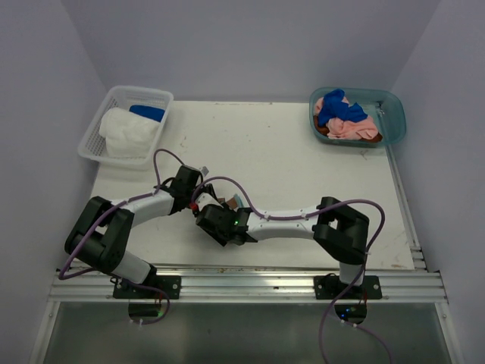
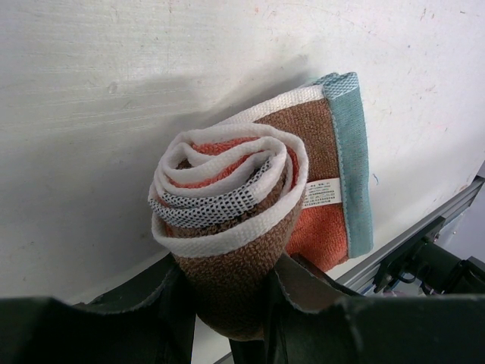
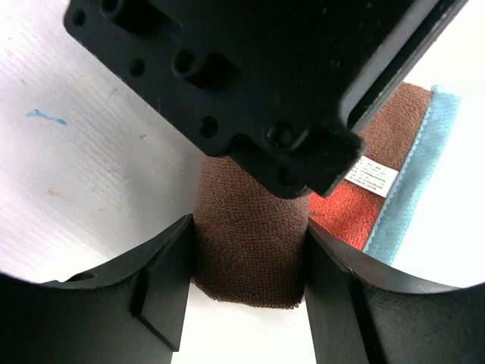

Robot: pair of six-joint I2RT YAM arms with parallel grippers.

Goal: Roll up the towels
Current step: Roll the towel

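Note:
A brown towel (image 2: 227,227) with a white band, orange inner face and teal edge is rolled into a spiral; its loose tail lies flat on the table. My left gripper (image 2: 227,303) is shut on one end of the roll. My right gripper (image 3: 250,296) is part open around the same brown towel (image 3: 250,243) from the other side, with the left gripper's black body (image 3: 250,68) right above it. In the top view the left gripper (image 1: 198,199) and the right gripper (image 1: 212,216) meet near the table's front middle and hide most of the towel (image 1: 228,202).
A white mesh basket (image 1: 91,136) at the back left holds a rolled white towel (image 1: 129,133) and a blue one (image 1: 146,112). A teal tub (image 1: 394,114) at the back right holds loose blue (image 1: 333,106) and pink (image 1: 352,127) towels. A metal rail (image 1: 250,284) runs along the front edge.

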